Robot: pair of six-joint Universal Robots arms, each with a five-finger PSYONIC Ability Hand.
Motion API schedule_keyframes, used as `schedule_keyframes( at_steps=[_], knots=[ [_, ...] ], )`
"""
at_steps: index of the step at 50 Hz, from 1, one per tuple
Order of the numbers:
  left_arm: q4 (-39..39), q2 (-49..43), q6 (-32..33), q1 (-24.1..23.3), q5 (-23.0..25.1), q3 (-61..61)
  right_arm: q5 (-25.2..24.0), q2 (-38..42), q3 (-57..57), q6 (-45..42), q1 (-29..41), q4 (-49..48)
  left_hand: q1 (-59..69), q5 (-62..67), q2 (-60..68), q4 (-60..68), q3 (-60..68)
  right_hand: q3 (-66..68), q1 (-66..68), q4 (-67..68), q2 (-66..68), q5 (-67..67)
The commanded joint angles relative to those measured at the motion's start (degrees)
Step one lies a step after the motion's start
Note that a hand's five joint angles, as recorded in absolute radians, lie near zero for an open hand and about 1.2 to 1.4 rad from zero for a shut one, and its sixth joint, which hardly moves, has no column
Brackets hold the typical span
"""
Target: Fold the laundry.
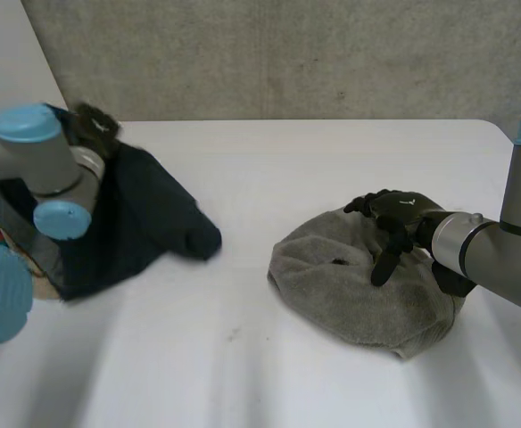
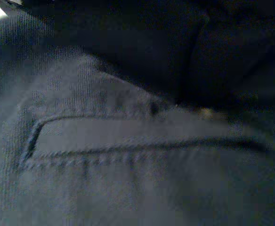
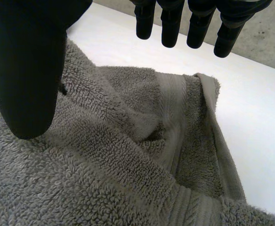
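A crumpled grey towel point(image 1: 359, 285) lies in a heap at the right of the white table. My right hand point(image 1: 394, 218) hovers over the towel's far side, fingers straight and spread, holding nothing. In the right wrist view the fingertips point(image 3: 170, 28) hang above the towel's point(image 3: 128, 155) folded hem, and the thumb point(image 3: 27, 70) stands close over the pile. A dark navy garment point(image 1: 144, 214) is draped at the left. My left arm point(image 1: 46, 169) reaches over it. The left wrist view looks closely at the navy cloth, with a stitched pocket welt point(image 2: 142, 136).
More clothes are piled at the far left: coloured cloth point(image 1: 2, 236) under my left arm. The white table point(image 1: 243, 357) runs bare between the two heaps. A concrete wall stands behind.
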Motion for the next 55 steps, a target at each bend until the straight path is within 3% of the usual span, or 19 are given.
schedule_keyframes(
  at_steps=[1, 7, 15, 18, 19, 20, 27, 34, 41, 45, 48, 55],
  knots=[
    [7.93, -2.3, 7.24, 8.24, -9.11, 11.94, 0.0, 0.41, -0.24, -0.01, 0.33, -0.22, 13.98, 16.92, 11.64, 11.76, 13.19, -1.73, -3.6, -2.42, -2.68, -2.83],
    [7.49, -6.87, 11.03, 10.28, -11.15, 22.59, 0.0, 0.41, 0.03, -0.1, 1.03, -0.22, 13.98, 16.92, 11.64, 11.76, 13.19, -1.73, -3.6, -2.42, -2.68, -2.83],
    [5.55, -8.11, 12.71, 8.0, -4.65, 17.52, -0.27, 0.32, 0.03, -0.01, 0.86, -0.13, 13.98, 16.92, 11.64, 11.76, 13.19, -1.73, -3.6, -2.42, -2.68, -2.83],
    [7.75, -5.74, 11.66, 6.85, -2.98, 12.07, -0.27, 0.24, 0.03, 0.16, 0.68, -0.22, -26.24, -23.31, -28.58, -28.46, -27.04, -1.73, -3.6, -2.42, -2.68, -2.83],
    [9.06, -4.43, 10.96, 6.24, -2.62, 9.54, -0.27, 0.24, 0.03, 0.16, 0.68, -0.22, -50.35, -47.41, -52.69, -52.57, -51.14, -1.73, -3.6, -2.42, -2.68, -2.83],
    [9.86, -3.72, 10.51, 5.97, -2.62, 8.29, -0.36, 0.15, -0.06, 0.16, 0.68, -0.22, -56.02, -53.08, -58.36, -58.24, -56.81, -1.73, -3.6, -2.42, -2.68, -2.83],
    [14.96, 3.03, 7.53, 3.87, -4.64, -0.14, -0.53, -0.11, -0.24, 0.42, 0.68, 0.04, -56.02, -53.08, -58.36, -58.24, -56.81, -1.73, -3.6, -2.42, -2.68, -2.83],
    [11.37, 13.32, 1.82, 1.58, -3.94, -7.53, -0.53, -1.34, -1.29, 1.3, -0.29, 0.22, -56.02, -53.08, -58.36, -58.24, -56.81, -1.73, -3.6, -2.42, -2.68, -2.83],
    [1.88, 28.35, -17.15, -3.78, 3.87, -16.85, -0.09, -4.24, -4.36, 2.27, -2.66, 2.94, -56.02, -53.08, -58.36, -58.24, -56.81, -1.73, -3.6, -2.42, -2.68, -2.83],
    [-6.72, 34.33, -27.69, -9.21, 11.24, -22.99, 1.31, -5.91, -7.09, -0.44, -4.5, 9.77, -56.02, -53.08, -58.36, -58.24, -56.81, -1.73, -3.6, -2.42, -2.68, -2.83],
    [-12.0, 34.78, -29.65, -13.87, 15.03, -27.56, 2.63, -6.18, -8.15, -6.05, -5.82, 15.74, -56.02, -53.08, -58.36, -58.24, -56.81, -1.73, -3.6, -2.42, -2.68, -2.83],
    [-15.36, 29.43, -28.69, -23.28, 16.45, -33.38, 4.56, -7.58, -4.9, -19.51, -7.14, 22.98, -56.02, -53.08, -58.36, -58.24, -56.81, -1.73, -3.6, -2.42, -2.68, -2.83]
  ],
)
